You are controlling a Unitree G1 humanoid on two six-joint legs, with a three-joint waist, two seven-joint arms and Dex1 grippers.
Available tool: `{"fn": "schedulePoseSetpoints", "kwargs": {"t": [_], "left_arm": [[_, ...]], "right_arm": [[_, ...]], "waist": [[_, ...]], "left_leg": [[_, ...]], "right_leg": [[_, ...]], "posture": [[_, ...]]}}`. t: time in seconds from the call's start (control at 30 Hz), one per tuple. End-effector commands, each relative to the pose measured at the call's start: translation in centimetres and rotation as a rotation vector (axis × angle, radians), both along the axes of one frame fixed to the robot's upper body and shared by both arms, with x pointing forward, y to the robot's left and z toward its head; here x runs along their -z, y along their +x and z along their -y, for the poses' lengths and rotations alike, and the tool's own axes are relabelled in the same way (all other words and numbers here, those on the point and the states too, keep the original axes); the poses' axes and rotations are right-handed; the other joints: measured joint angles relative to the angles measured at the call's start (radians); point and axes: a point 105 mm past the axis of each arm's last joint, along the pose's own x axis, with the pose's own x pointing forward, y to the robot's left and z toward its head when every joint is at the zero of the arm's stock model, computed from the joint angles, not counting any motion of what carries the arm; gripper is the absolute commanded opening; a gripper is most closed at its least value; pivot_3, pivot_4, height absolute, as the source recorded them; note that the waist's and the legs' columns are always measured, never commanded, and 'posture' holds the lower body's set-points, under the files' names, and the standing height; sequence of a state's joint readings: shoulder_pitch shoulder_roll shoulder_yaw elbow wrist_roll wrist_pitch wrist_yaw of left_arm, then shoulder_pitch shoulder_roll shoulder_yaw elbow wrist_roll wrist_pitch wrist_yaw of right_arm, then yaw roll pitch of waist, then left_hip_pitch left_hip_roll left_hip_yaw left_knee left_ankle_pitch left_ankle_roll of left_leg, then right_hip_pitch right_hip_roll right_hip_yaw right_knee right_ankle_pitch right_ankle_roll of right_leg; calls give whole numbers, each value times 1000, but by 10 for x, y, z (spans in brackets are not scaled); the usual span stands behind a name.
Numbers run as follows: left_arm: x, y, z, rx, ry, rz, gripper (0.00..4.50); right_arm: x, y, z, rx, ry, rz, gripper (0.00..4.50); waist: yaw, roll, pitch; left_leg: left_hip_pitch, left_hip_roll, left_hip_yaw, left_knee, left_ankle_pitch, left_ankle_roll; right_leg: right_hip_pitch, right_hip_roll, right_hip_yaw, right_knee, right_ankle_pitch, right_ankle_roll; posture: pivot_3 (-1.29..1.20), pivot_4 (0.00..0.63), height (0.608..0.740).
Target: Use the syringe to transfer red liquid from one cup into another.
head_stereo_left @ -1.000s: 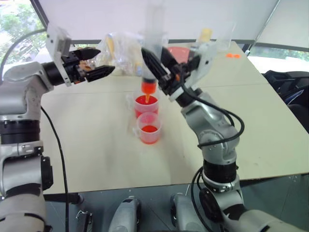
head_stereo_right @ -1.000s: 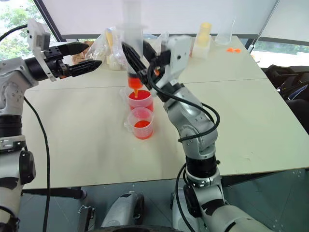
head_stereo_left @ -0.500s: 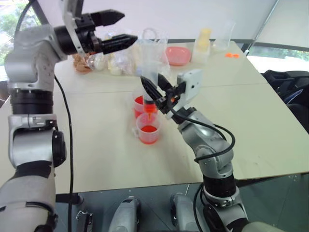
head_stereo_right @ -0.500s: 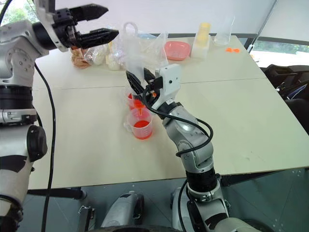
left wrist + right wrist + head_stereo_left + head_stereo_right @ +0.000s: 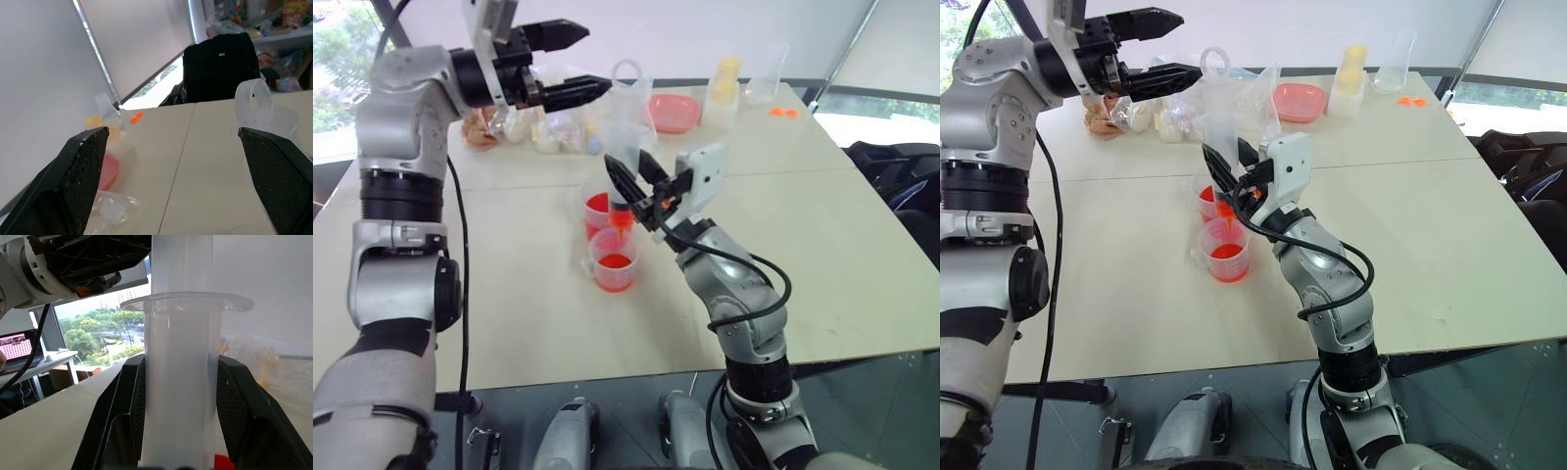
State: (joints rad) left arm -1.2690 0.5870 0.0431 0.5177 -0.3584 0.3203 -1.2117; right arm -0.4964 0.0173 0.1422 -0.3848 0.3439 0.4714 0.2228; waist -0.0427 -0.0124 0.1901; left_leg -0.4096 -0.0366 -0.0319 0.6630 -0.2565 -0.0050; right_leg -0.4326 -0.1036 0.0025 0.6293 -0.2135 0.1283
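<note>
Nearest the camera, low and left of centre in the head views, stands the shorter cup (image 5: 614, 264) with a little red liquid (image 5: 615, 262) at its bottom, set on the pale surface (image 5: 822, 245) where the syringe can reach it. Just behind it, and seemingly touching it, is the taller cup (image 5: 597, 208), also holding red. The right gripper (image 5: 632, 186) is clamped on the barrel of the syringe (image 5: 625, 147), keeping it upright with its orange tip (image 5: 621, 221) pointing down between the two rims; the tip looks to hang over the shorter cup, though overlap makes that uncertain. The plunger ring (image 5: 627, 71) stands raised above the barrel. In the upper left of the frame the left gripper (image 5: 576, 61), fingers spread wide and empty, hovers beside that ring, probably placed to press the plunger.
</note>
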Motion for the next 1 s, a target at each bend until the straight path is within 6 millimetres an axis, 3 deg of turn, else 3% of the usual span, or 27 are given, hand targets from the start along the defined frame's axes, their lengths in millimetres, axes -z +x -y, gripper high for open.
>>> {"fn": "schedulePoseSetpoints", "kwargs": {"t": [0.03, 0.37, 0.8, 0.9, 1.0], "left_arm": [[-17, -13, -1, 34, 10, 56, 4451], [-22, -18, -3, 37, -13, 58, 4451], [-2, 4, 18, -36, 65, 116, 4451], [-4, 4, 21, -29, 58, 124, 3662], [-5, -1, 25, 0, 53, 129, 2298]], "right_arm": [[-10, -6, -5, -23, 19, 48, 1470], [-8, -5, -7, -29, 16, 48, 1470], [-7, -6, -8, -20, -8, 69, 1470], [-6, -6, -8, -18, -9, 70, 1470], [-5, -6, -8, -17, -12, 71, 1470]], "waist": [[0, 0, 0], [1, 0, 0], [1, 0, 0], [1, 0, 0], [1, 0, 0]], "left_leg": [[0, 0, 0, 0, 0, 0], [0, 0, 0, 0, 0, 0], [0, 0, 0, 0, 0, 0], [0, 0, 0, 0, 0, 0], [0, 0, 0, 0, 0, 0]], "right_leg": [[0, 0, 0, 0, 0, 0], [0, 0, 0, 0, 0, 0], [0, 0, 0, 0, 0, 0], [0, 0, 0, 0, 0, 0], [0, 0, 0, 0, 0, 0]], "posture": [[0, 150, 740], [0, 150, 740], [0, 150, 740], [0, 150, 740], [0, 150, 740]]}}
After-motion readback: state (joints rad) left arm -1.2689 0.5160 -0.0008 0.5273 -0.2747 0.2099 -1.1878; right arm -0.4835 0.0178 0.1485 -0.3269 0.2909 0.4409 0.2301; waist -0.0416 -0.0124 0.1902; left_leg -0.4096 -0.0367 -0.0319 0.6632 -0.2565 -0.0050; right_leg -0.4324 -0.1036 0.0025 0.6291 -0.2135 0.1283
